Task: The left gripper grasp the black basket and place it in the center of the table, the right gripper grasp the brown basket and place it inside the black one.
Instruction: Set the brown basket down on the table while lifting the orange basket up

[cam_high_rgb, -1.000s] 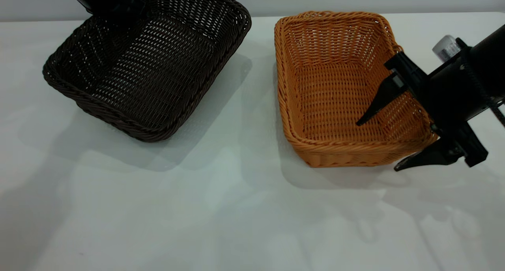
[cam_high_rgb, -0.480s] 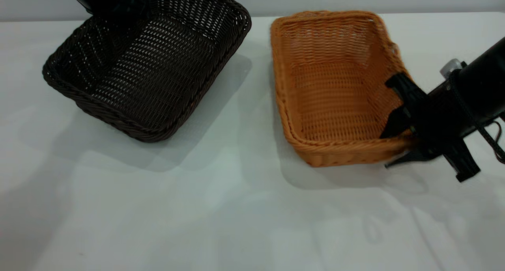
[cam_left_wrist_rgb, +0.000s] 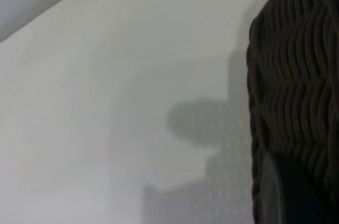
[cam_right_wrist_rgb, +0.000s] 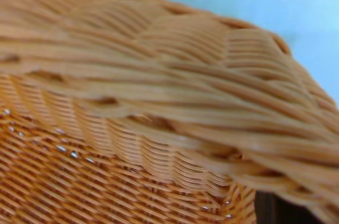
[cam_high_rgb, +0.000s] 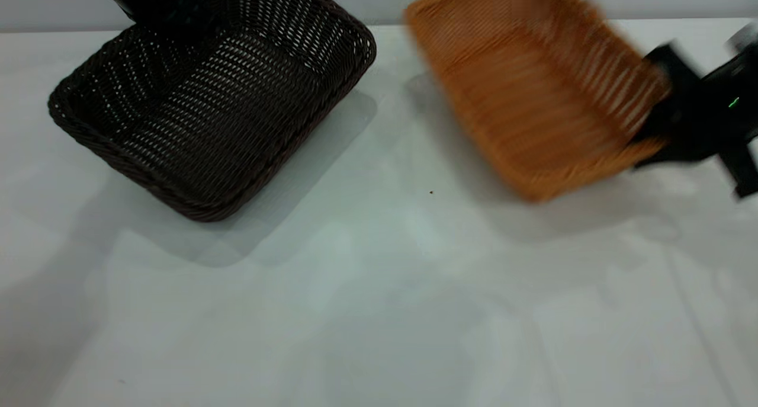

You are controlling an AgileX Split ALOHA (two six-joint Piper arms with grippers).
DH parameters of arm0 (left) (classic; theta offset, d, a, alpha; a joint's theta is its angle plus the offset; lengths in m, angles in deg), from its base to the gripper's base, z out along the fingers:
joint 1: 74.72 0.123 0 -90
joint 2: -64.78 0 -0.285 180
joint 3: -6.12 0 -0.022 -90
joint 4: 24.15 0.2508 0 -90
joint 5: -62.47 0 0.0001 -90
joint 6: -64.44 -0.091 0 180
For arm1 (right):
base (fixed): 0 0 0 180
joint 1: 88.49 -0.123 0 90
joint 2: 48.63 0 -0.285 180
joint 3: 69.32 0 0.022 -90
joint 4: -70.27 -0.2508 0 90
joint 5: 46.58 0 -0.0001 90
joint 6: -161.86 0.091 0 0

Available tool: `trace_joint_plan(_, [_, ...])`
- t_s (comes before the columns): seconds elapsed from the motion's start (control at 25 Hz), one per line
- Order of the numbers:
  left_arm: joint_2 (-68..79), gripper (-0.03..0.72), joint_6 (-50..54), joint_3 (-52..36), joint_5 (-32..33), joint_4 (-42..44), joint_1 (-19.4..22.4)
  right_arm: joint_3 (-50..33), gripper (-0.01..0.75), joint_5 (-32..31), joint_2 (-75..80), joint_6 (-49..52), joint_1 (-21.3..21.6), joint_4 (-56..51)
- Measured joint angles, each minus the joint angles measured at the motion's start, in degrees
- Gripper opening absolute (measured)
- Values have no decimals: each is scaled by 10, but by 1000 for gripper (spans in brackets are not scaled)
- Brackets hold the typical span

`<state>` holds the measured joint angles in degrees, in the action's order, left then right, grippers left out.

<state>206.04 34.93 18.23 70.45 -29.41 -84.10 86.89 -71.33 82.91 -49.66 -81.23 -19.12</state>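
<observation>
From the outside camera, the dark brown-black rectangular wicker basket sits tipped at the back left of the pale grey-white flat table, its far corner raised under the black left gripper. I cannot see that gripper's fingers well enough here to say how they stand. To the right, the orange-tan rectangular wicker basket hangs tilted and streaked with motion, off the tabletop, its right rim pinched by the black right gripper.

In the left wrist view, the dark basket's woven wall fills one side, with a dark rounded part, probably a finger, pressed against it; bare table and the basket's shadow lie beyond.

In the right wrist view, the tan basket's braided rim crosses close to the lens, clamped near one corner.

My worry: the tan basket is held by one edge only while swinging fast, so it could twist in the grip or slip out. The dark basket also sits well off centre, so a hurried drop might catch its rim or miss it.

Count: two baskets, two grippers, one table.
</observation>
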Motion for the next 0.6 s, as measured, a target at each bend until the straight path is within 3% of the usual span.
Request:
trace_joint_plan(0.24, [-1,85,-87,3,33,-1,-19,108,85,-138,0,-20,87,98])
trace_joint_plan(0.6, [-10,85,-231,4,97,-9,-141,227,85,-273,0,74,98,336])
